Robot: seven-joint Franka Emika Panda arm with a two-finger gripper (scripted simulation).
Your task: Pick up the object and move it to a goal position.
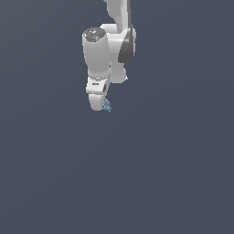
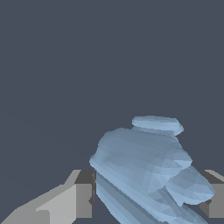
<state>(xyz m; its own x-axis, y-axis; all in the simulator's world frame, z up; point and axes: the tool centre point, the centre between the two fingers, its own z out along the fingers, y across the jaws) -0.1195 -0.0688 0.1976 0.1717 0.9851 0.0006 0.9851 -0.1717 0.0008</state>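
The object, a tiny light-blue knobbly clump, sat at the tip of the white gripper, on the exterior view's right of it. In the wrist view the object filled the gap between the two grey fingers, reaching from one to the other, and the fingers appeared wide apart around it. Judged light and rigid, with faceted lobes; the uneven knobs give small contact patches, so it could pivot or slip if squeezed off-centre. Best hold looked to be across the thick middle lobe. No goal marker visible in either view; whether the object rested on the grey desk could not be told.
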